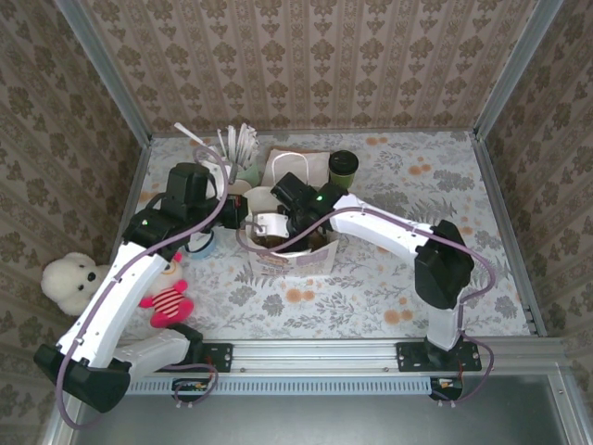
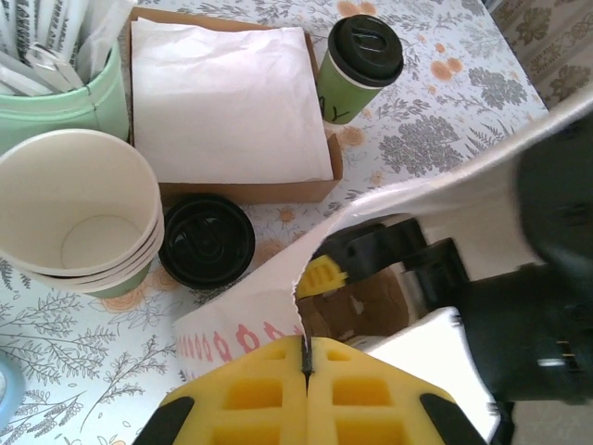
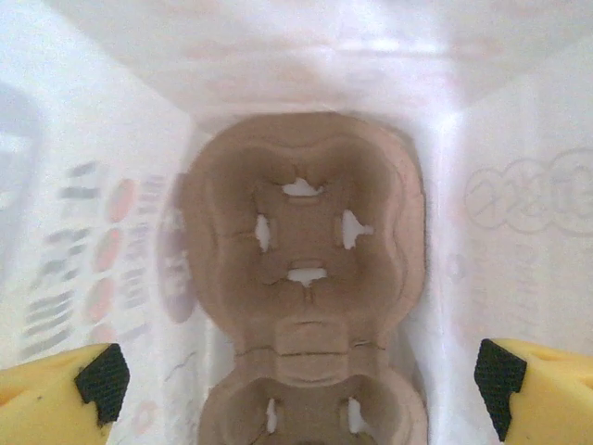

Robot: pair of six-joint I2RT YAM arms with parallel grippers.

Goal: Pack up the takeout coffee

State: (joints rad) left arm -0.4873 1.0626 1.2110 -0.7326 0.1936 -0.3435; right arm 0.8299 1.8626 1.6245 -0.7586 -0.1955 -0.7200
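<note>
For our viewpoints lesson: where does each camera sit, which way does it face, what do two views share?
Top: above and behind, looking down on the table; left arm and right arm show.
Left wrist: above the paper bag, facing the coffee cup; left gripper pinches the bag's rim.
Right wrist: inside the bag, facing down at the cup carrier; right gripper open.
Shared: top and left wrist show that cup.

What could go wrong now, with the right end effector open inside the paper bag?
The open right end effector sits between the bag walls above the cup carrier; lifting out, a finger may snag either.
The left end effector pinches only the bag's thin edge, which may tear or slip.
The takeout coffee stands tall beside the napkin box; it might tip when grasped.
</note>
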